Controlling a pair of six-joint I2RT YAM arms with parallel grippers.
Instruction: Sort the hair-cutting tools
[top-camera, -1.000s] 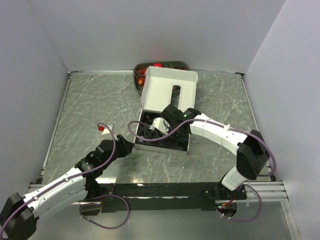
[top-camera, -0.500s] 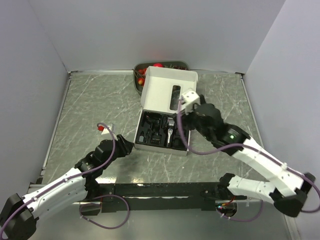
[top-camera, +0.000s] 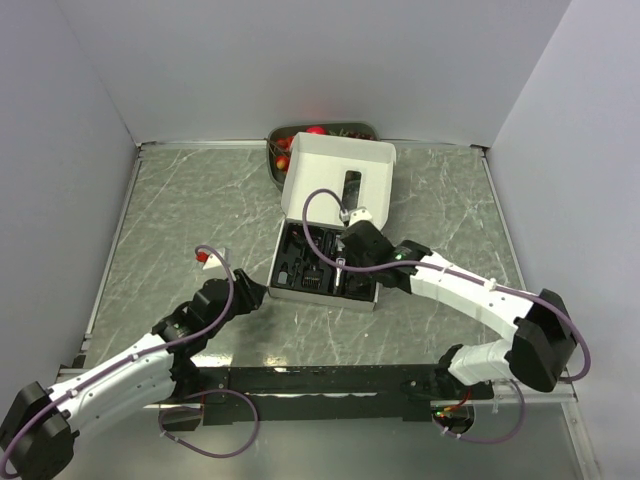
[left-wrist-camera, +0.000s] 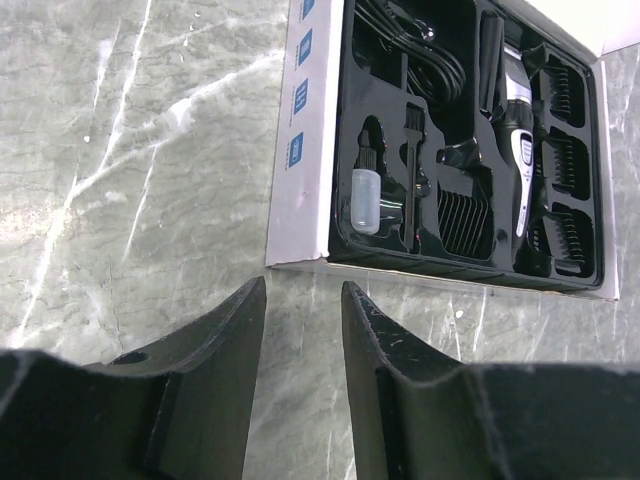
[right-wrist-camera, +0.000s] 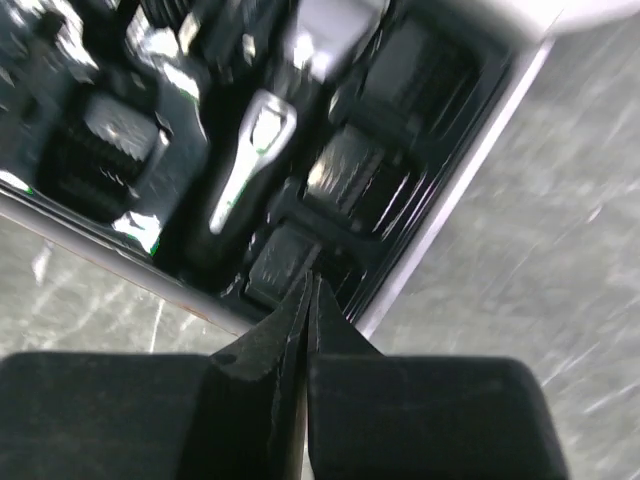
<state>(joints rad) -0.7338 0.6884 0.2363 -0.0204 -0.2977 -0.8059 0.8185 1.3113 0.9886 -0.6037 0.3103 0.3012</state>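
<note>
The hair-cutting tools lie in the black insert of an open white box (top-camera: 375, 300). In the left wrist view I see the slim black-and-silver clipper (left-wrist-camera: 517, 130), comb guards (left-wrist-camera: 568, 165) along the right side, a flat comb (left-wrist-camera: 465, 222), a small brush (left-wrist-camera: 412, 150) and a clear bottle (left-wrist-camera: 366, 200). My left gripper (left-wrist-camera: 303, 290) is open and empty, low over the table just in front of the box's left corner (top-camera: 258, 292). My right gripper (right-wrist-camera: 310, 280) is shut with nothing in it, hovering over the box's right front part (top-camera: 341, 266), above a comb guard (right-wrist-camera: 285, 262) beside the clipper (right-wrist-camera: 250, 170).
The box's white lid (top-camera: 325, 175) stands open toward the back. Behind it sits a grey tray of red fruit (top-camera: 300, 135). A small white and red piece (top-camera: 205, 257) lies on the marble table left of the box. Walls enclose the table on three sides.
The right arm pulled back and up from the box, then swung down over it again, and its jaws went from open to shut. The left arm has not moved.
</note>
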